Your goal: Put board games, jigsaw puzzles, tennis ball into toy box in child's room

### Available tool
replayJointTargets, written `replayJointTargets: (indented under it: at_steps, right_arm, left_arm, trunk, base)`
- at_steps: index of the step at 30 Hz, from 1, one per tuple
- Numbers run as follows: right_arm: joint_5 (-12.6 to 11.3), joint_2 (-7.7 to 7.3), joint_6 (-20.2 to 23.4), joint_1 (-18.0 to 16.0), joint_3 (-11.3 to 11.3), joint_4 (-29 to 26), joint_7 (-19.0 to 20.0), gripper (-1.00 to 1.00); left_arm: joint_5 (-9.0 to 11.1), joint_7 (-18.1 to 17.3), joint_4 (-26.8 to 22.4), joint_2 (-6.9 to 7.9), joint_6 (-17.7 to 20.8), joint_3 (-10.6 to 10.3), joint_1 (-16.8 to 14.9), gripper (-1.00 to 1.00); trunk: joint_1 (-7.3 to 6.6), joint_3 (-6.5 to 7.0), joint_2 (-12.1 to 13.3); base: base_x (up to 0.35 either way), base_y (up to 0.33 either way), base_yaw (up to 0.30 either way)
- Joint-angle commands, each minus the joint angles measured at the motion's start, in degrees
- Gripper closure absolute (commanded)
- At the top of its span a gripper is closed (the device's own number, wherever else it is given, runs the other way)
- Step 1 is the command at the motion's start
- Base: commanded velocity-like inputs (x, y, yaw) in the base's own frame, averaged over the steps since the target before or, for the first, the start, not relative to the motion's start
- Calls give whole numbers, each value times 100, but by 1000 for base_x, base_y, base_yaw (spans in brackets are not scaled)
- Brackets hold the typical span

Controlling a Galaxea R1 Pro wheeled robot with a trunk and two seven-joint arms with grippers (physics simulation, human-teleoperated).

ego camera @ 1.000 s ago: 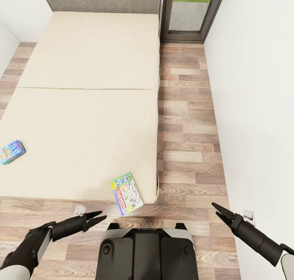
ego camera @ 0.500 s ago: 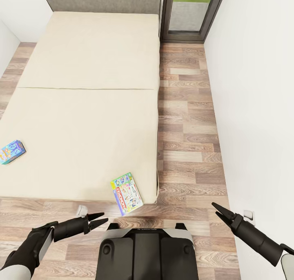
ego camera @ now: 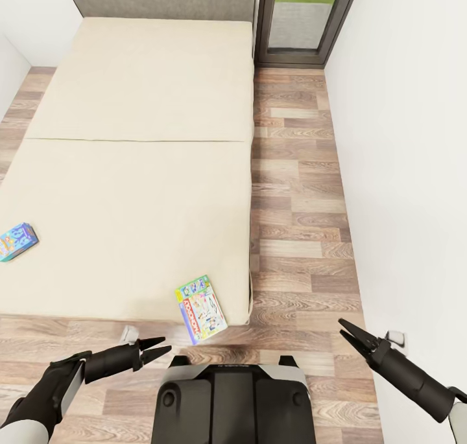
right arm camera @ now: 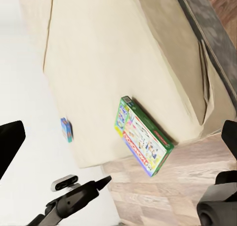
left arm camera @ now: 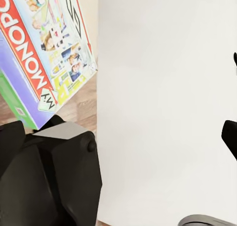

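The board games, two flat rectangular card boxes, were seen lying on the cream-covered bed. One, a green-edged box with a white and multicoloured lid lettered MY MONOPOLY, was placed at the bed's near edge close to its right-hand corner, with its near end jutting past the edge over the wood-plank floor. The other, a smaller blue and multicoloured box, was set well apart from it toward the bed's left side, also on the near half of the mattress. The grey upholstered headboard was seen at the bed's far end, and a dark-framed glass door just beyond the bed's far right corner.

The black left gripper was held over the floor just short of the bed's near edge, a little left of the Monopoly box, its two pointed fingers slightly apart and holding nothing. The black right gripper was held well to the right of the bed, beside the white wall, its fingers likewise slightly parted and empty.
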Motion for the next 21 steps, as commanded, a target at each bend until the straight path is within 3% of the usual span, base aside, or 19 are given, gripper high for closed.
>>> replayJointTargets:
  at_steps: [1, 9, 21]
  right_arm:
    - [15, -2, 20, -1, -8, -2, 148, -100]
    - [37, -90, 5, 44, -21, -8, 790, -100]
    - [41, -143, 3, 58, -23, -3, 938, -100]
  left_arm:
    - [11, -23, 0, 2, 62, 4, -1, -100]
    - [17, -217, 0, 15, 58, 4, -1, -100]
    - [1, -434, 0, 15, 36, 8, -1, -100]
  trunk:
    - [25, -23, -48]
    - [200, -167, -369]
    - [464, -382, -851]
  base:
    - [0, 0, 0]
    - [0, 0, 0]
    - [0, 0, 0]
